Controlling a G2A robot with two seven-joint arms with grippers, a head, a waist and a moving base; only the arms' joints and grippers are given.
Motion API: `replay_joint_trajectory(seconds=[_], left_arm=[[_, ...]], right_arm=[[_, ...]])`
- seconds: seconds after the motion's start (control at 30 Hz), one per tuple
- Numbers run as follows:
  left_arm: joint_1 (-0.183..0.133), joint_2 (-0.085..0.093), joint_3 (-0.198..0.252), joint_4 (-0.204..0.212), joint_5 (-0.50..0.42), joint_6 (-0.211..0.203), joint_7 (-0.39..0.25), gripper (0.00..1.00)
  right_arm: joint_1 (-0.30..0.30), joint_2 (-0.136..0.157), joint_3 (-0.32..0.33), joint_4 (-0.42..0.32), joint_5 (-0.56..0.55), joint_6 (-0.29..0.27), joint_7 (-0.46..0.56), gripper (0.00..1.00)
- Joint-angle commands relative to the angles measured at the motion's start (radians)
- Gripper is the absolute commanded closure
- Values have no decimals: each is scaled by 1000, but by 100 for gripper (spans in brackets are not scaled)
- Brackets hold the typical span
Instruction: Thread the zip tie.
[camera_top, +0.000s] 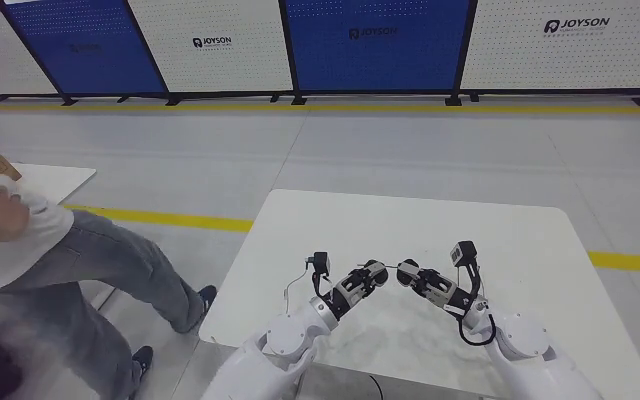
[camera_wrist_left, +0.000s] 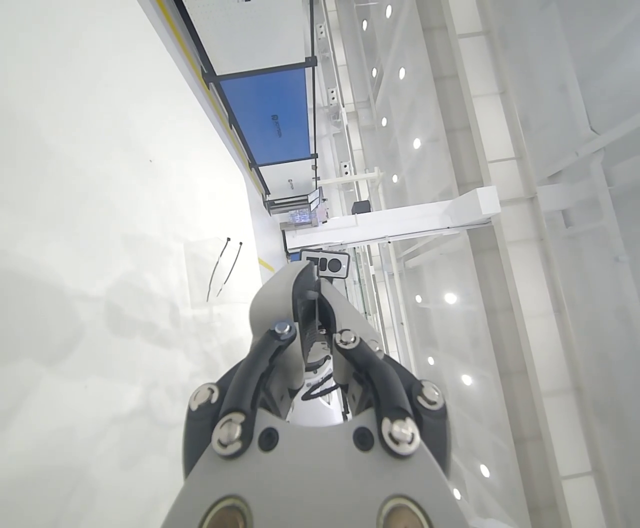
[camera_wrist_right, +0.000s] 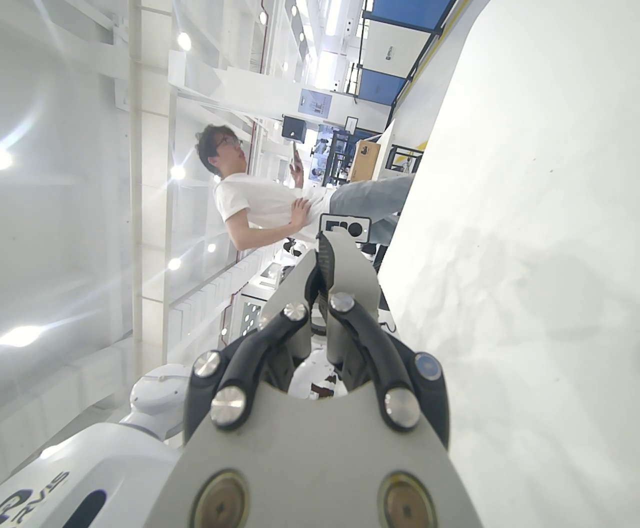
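Note:
Both grippers meet tip to tip above the near middle of the white table (camera_top: 500, 230). My left gripper (camera_top: 376, 270) is shut, and a thin zip tie (camera_wrist_left: 316, 300) runs between its pads. In the top view a fine strand of the zip tie (camera_top: 392, 262) spans the small gap to my right gripper (camera_top: 408, 270). The right gripper (camera_wrist_right: 324, 250) is also shut, its dark pads pressed together on the tie's other end. In its own wrist view the left gripper (camera_wrist_left: 312, 272) points straight at the other arm.
Two spare black zip ties (camera_wrist_left: 222, 267) lie side by side on the table beyond the left gripper. Bare tabletop stretches to the far and right sides. The table's near edge (camera_top: 330, 350) runs just under the arms.

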Motion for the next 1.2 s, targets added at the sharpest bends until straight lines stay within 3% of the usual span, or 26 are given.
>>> replay_joint_trajectory(seconds=[0.0,0.3,0.33,0.37,0.67,0.8,0.93,0.97,1.17], left_arm=[[0,0,0,0,1,-1,0,100],[-2,-1,2,2,7,0,1,100],[-3,-1,2,3,8,0,2,100],[-3,-2,3,3,9,1,3,100],[0,1,-20,-3,10,11,19,100],[36,17,-78,-28,27,17,-17,100],[103,40,-163,-55,74,20,-55,100],[121,46,-183,-62,81,38,-68,100],[127,49,-192,-65,88,53,-73,100]], right_arm=[[0,0,0,0,0,0,0,100],[-8,0,2,-15,-8,14,-12,100],[-10,0,5,-21,-9,18,-12,60],[-13,1,8,-26,-7,22,-9,0],[-49,14,80,-57,8,44,10,0],[-83,24,132,-79,47,45,35,0],[-108,31,169,-92,67,45,53,0],[-108,31,169,-92,67,45,53,0],[-108,31,169,-92,67,45,53,0]])
